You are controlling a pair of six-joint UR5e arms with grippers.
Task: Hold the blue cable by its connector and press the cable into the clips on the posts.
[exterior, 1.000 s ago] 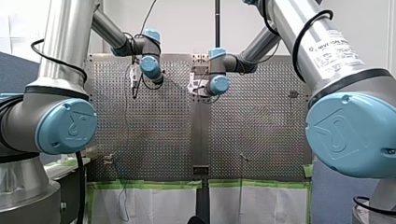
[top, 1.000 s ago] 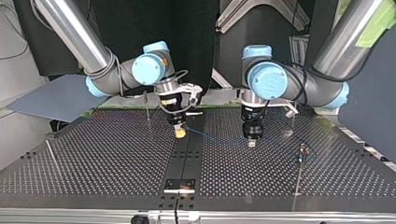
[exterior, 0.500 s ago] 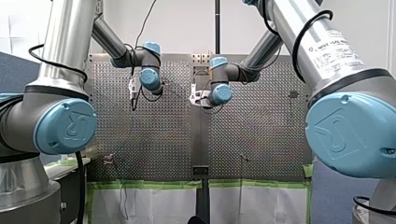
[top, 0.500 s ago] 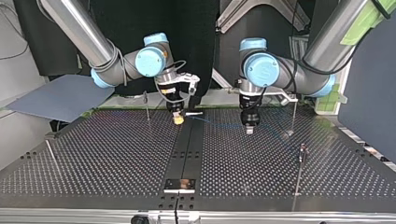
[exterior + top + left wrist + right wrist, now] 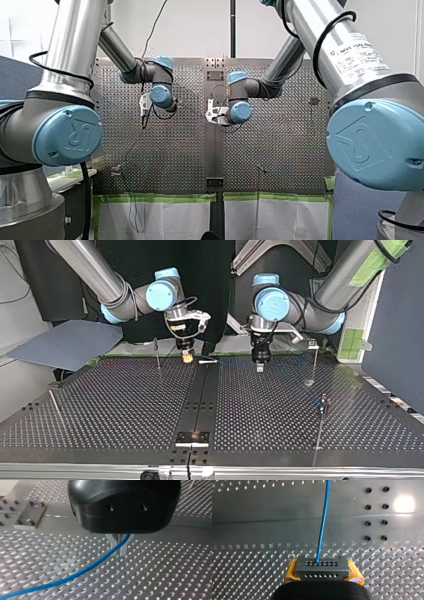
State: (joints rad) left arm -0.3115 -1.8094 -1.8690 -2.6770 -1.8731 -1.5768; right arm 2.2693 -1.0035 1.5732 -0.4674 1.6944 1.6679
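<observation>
Pretty plain otherwise: a perforated surface with a dark strip down its middle, a small shiny plate at the strip's near end, a grey sheet off the top view's left, and green tape.

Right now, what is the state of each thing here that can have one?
Left pincer, shut on cable.
Right pincer, shut on connector, yellow pads at its sides.
Cable, held by both pincers.
Connector, gripped, cable plugged in.
Clips, too small to tell whether filled.
</observation>
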